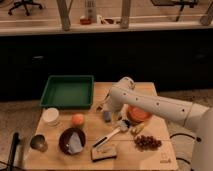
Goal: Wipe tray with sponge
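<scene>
The green tray (67,92) sits at the back left of the wooden table and holds nothing. A small grey-blue sponge (107,116) lies on the table just right of the tray's front corner. My white arm reaches in from the right. My gripper (108,106) is at its left end, directly above the sponge and close to it. The gripper does not touch the sponge.
An orange bowl (139,114) sits under my arm. Grapes (146,142), a dish brush (112,136) and a tan block with a dark edge (104,152) lie at the front. A white cup (50,116), an orange fruit (77,119), a dark bowl (72,141) and a metal cup (38,143) stand at the left.
</scene>
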Robot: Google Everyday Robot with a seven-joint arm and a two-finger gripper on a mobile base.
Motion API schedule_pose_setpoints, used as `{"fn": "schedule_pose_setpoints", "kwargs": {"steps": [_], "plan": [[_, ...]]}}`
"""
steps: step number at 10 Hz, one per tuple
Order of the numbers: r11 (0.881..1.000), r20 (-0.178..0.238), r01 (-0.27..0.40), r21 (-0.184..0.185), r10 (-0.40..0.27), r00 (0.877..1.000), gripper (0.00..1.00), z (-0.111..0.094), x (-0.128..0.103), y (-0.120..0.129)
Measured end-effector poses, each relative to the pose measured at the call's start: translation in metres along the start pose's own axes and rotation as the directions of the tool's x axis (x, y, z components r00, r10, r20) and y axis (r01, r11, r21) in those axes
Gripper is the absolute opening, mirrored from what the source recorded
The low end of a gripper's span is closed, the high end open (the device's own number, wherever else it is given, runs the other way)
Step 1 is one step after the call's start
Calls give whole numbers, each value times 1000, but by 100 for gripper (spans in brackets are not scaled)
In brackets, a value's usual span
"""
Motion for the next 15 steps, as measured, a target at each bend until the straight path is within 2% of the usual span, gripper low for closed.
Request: {"fn": "schedule_pose_setpoints", "kwargs": {"steps": [3,6,9,10,11,12,15], "plan": [[1000,34,-12,-11,12,999,80,19,3,-11],[999,42,-32,-40,34,999,80,33,20,-10],[997,40,-44,-60,47,998,79,35,37,-5],[997,39,-46,-61,48,998,74,34,40,-4],[997,39,-45,-65,48,998,61,34,44,-3],[997,40,-46,-64,49,998,55,35,45,-4],[997,45,-33,-72,36,998,21,40,45,-6]]}}
